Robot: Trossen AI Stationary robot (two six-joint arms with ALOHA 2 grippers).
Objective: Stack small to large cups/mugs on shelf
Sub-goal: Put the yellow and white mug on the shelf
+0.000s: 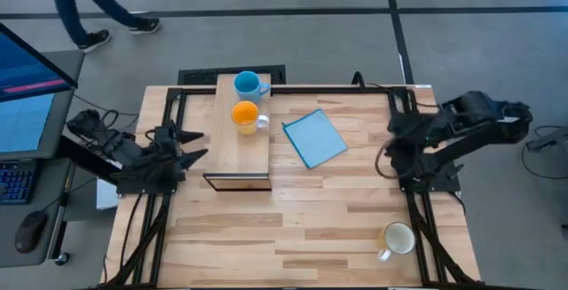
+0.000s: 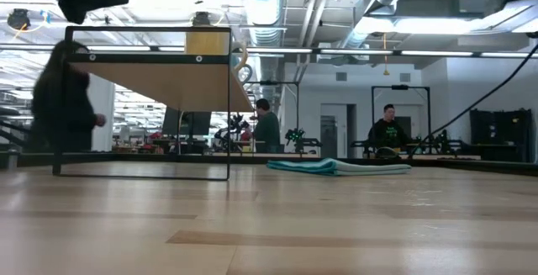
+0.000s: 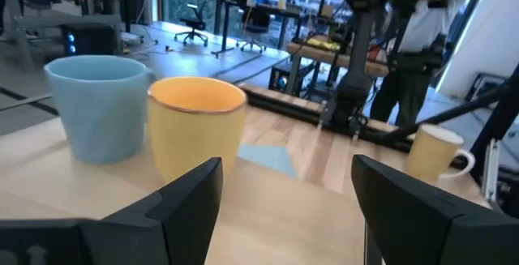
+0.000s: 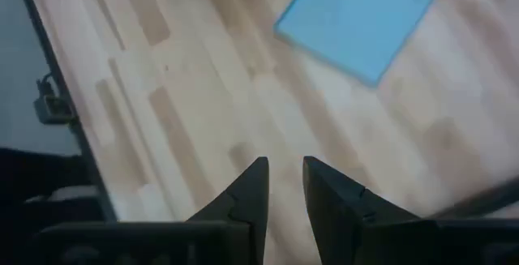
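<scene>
The light-wood shelf [image 1: 242, 144] lies at the table's far left-centre. On its top stand the light-blue mug [image 1: 248, 84] at the far end and the orange mug [image 1: 246, 114] just nearer. Both show in the left wrist view, blue [image 3: 97, 107] and orange [image 3: 196, 127]. The cream mug [image 1: 398, 238] stands upright on the table near the front right. My left gripper [image 1: 191, 145] is open and empty, left of the shelf and higher than its top [image 3: 288, 188]. My right gripper [image 4: 285, 180] hovers above the table's right side, empty, with only a narrow gap between its fingers.
A flat blue square sheet [image 1: 314, 137] lies on the table right of the shelf, between the two arms. A monitor and keyboard stand off the table's left edge. A person walks beyond the far edge [image 1: 89, 6]. People show in the room behind.
</scene>
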